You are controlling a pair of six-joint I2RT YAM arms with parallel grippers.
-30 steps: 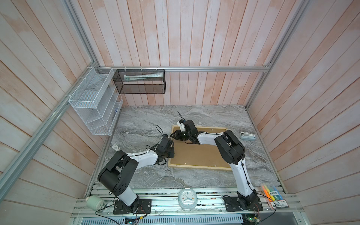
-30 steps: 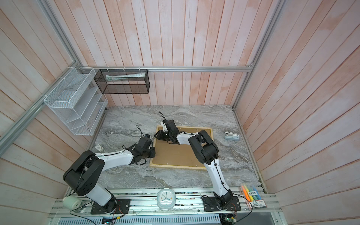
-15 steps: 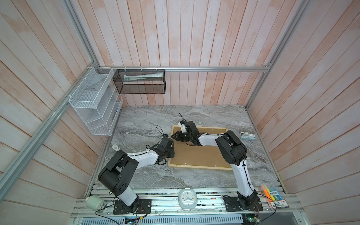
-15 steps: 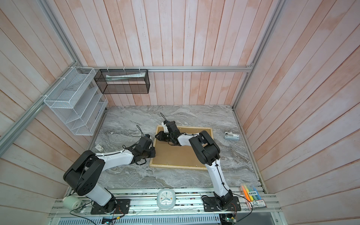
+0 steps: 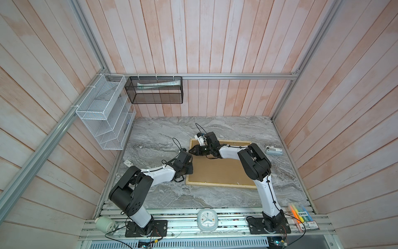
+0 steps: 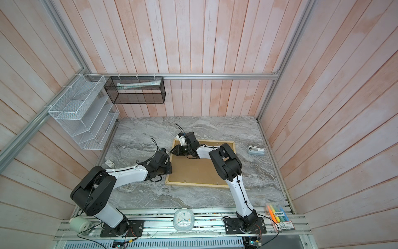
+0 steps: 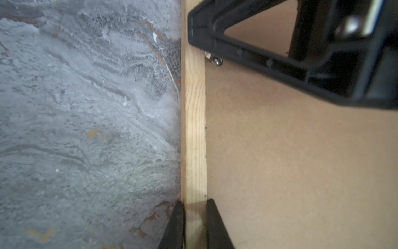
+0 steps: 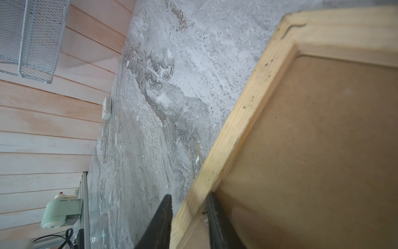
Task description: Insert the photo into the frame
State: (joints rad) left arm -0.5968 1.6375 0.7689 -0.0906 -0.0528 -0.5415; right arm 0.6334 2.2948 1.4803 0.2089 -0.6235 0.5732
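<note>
The frame (image 7: 193, 129), thin strips of pale natural wood, lies face down on the grey marble table (image 5: 163, 133), right of centre, with its plain brown backing board (image 5: 217, 170) showing. The photo appears in no view; whether it sits under the board cannot be told.

Both arms work the frame's left strip. The left gripper (image 7: 195, 207) pinches it near the middle, one black finger on the table side and one on the board side, both touching the wood. Farther along, close to the far-left corner, the right gripper (image 8: 190, 194) straddles the same strip and is not yet clamped on it. A small metal tab (image 7: 213, 59) sits on the board just beside the strip, between the two grippers.

The frame looks stiff and light, but its strips are narrow, so a hold across the strip's width, as here, seems the only sure one. With both grippers on one side, a lift would likely hinge the frame on its right strip, and the loose-looking board could slide. The bare wood should give the pads fair friction.

Well apart on the table's right edge lies a small pale stapler-like tool (image 5: 273, 150); a white clock (image 5: 207, 223) rests on the near rail.
</note>
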